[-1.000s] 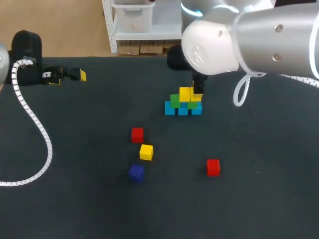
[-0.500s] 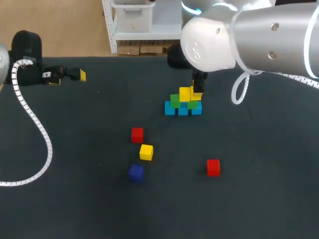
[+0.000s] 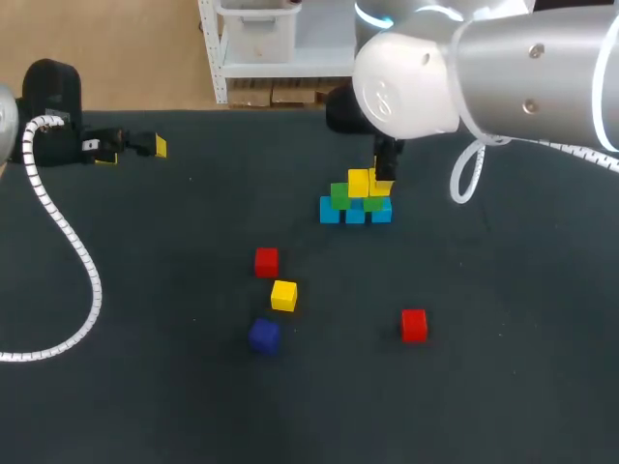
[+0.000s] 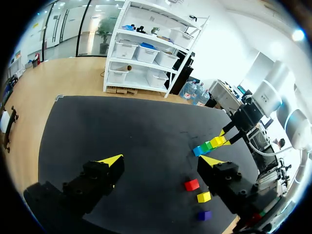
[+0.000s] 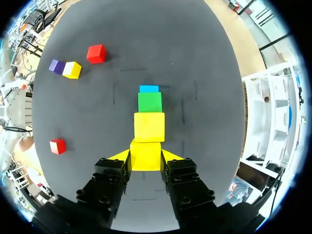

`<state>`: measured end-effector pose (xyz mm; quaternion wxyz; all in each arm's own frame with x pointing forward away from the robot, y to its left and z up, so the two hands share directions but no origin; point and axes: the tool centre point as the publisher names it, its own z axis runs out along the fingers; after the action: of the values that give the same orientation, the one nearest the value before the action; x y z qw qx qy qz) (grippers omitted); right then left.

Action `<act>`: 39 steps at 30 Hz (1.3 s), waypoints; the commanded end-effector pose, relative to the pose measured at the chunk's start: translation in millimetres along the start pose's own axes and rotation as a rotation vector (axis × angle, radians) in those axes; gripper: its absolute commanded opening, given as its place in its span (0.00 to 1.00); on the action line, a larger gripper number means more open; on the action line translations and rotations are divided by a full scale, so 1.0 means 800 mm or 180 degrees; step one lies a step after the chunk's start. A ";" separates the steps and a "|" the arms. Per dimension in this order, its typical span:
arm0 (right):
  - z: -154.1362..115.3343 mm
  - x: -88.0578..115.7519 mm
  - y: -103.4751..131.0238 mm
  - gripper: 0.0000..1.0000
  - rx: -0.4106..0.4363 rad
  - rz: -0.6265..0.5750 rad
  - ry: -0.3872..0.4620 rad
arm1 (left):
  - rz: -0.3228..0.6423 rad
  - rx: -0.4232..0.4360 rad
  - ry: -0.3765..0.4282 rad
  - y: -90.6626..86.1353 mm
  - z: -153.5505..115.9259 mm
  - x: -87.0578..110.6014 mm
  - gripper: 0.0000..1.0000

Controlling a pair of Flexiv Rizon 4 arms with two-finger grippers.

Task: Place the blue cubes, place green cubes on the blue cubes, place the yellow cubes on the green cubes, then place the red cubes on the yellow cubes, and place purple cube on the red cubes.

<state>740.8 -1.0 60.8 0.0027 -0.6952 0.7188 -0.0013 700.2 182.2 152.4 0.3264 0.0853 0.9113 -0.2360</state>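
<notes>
Table (image 3: 145, 387) in dark covering held a part-built stack (image 3: 355, 205); right gripper (image 5: 146, 163) pinched a yellow cube (image 5: 145, 155) there, left gripper (image 4: 162, 161) gaped.

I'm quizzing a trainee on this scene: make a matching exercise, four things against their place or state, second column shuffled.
1 right gripper
2 left gripper
3 purple cube
4 blue cubes

A loose on the table
B under the green cubes
C open, holding nothing
D shut on a yellow cube

Pairs: 1-D, 2-C, 3-A, 4-B.
</notes>
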 end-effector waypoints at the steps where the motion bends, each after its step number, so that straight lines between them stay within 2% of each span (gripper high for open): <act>1: 0.002 0.002 0.001 0.19 0.0009 -0.0014 -0.0008 | 0.0007 0.0037 -0.0018 0.003 0.000 0.001 1.00; 12: 0.004 0.000 0.002 0.31 0.0003 -0.0005 -0.0022 | 0.0007 0.0037 -0.0018 0.003 0.000 0.001 1.00; 18: 0.004 0.000 0.004 0.49 -0.0009 -0.0002 -0.0032 | 0.0007 0.0037 -0.0018 0.003 0.000 0.001 1.00; 19: 0.004 0.000 0.004 0.78 -0.0003 -0.0001 -0.0034 | 0.0007 0.0037 -0.0018 0.003 0.000 0.001 1.00; 20: 0.004 0.000 0.004 1.00 0.0003 0.0007 -0.0039 | 0.0007 0.0037 -0.0018 0.003 0.000 0.001 1.00; 31: 0.004 0.001 -0.001 1.00 0.0033 0.0048 -0.0051 | 0.0007 0.0037 -0.0018 0.003 0.000 0.001 1.00; 33: 0.004 0.001 -0.002 0.82 0.0038 0.0052 -0.0053 | 0.0007 0.0037 -0.0018 0.003 0.000 0.001 1.00; 34: 0.004 0.001 -0.002 0.64 0.0040 0.0048 -0.0055 | 0.0007 0.0037 -0.0018 0.003 0.000 0.001 1.00; 37: 0.004 0.001 -0.002 0.50 0.0042 0.0042 -0.0059 | 0.0007 0.0037 -0.0018 0.003 0.000 0.001 1.00; 39: 0.004 0.000 -0.002 0.45 0.0038 0.0034 -0.0059 | 0.0007 0.0037 -0.0018 0.003 0.000 0.001 1.00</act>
<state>743.4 -0.6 57.9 0.0117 -0.6909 0.7228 0.0006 700.2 182.2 152.4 0.3265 0.0853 0.9113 -0.2360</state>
